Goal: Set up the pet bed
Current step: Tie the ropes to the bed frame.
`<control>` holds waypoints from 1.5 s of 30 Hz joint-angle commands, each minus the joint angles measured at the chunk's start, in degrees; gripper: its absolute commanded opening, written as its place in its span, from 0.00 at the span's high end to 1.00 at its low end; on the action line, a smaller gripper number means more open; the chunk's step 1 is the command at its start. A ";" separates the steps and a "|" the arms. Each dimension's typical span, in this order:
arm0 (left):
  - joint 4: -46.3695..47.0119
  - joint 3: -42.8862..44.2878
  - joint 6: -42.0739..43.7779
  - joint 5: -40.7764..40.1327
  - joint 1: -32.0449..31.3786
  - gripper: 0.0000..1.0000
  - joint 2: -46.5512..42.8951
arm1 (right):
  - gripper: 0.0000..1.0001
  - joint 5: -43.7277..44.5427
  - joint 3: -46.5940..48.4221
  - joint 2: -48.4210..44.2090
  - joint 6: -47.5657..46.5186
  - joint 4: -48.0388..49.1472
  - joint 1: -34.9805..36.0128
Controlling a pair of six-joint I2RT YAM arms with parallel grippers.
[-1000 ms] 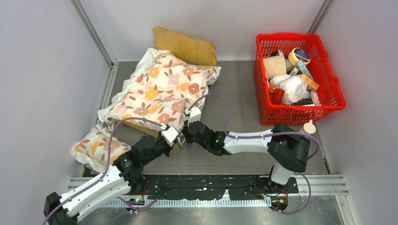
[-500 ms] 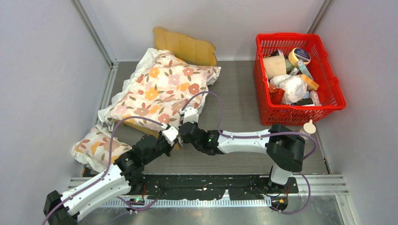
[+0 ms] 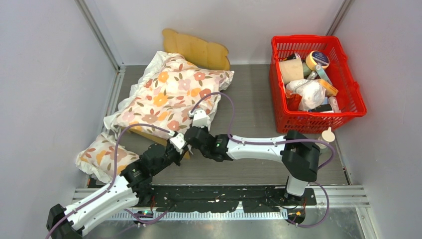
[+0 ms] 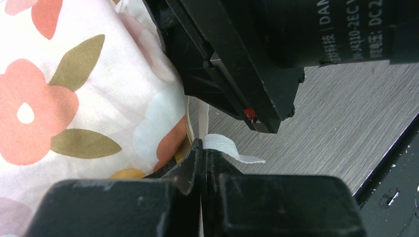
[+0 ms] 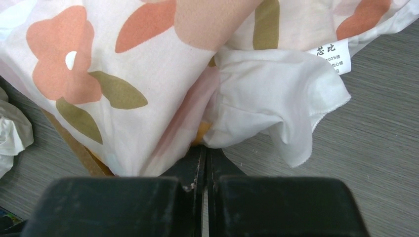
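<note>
At eleven o'clock on the table (image 3: 259,104): pet bed (image 3: 199,50), scalloped headboard showing, most of the rest buried under a floral cushion (image 3: 169,94). Both grippers at the cushion's five o'clock corner. Left gripper (image 4: 201,148): jaws pressed together, white tab (image 4: 227,148) at the tips. Right gripper (image 5: 203,153): jaws pressed together just below the cushion's white frill (image 5: 276,98). Red basket (image 3: 318,74) at one o'clock.

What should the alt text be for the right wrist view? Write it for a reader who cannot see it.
The right end effector, shut, meets the lower edge of a white floral cushion, with grey wood-grain table visible on both sides. A plain white flap carrying a small printed label spills from the cushion at right.
</note>
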 commanded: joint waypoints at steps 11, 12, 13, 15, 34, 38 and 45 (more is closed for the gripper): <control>6.50 1.63 2.64 0.60 -0.53 1.00 -0.06 | 0.77 -5.56 -3.04 -1.03 0.29 6.59 2.18; 6.56 1.61 2.67 0.54 -0.53 1.00 0.00 | 0.74 -5.68 -3.28 -1.32 0.59 6.67 2.14; 6.58 1.55 2.72 0.50 -0.53 1.00 0.00 | 0.73 -5.76 -3.72 -1.53 0.84 6.68 2.15; 6.58 1.42 2.67 0.42 -0.53 1.00 -0.03 | 0.71 -5.86 -4.74 -2.41 0.98 8.28 2.18; 5.12 1.33 2.72 -0.58 -0.53 1.00 -2.14 | 0.39 -7.62 -17.81 -15.12 0.57 19.87 0.85; 1.75 2.99 2.06 -1.57 -0.53 1.00 -3.79 | 0.43 -8.37 -19.87 -16.75 0.41 21.64 0.28; -7.40 7.22 -2.15 -2.75 -0.53 0.96 -8.26 | 0.49 -7.99 -22.74 -17.15 3.27 23.03 -0.05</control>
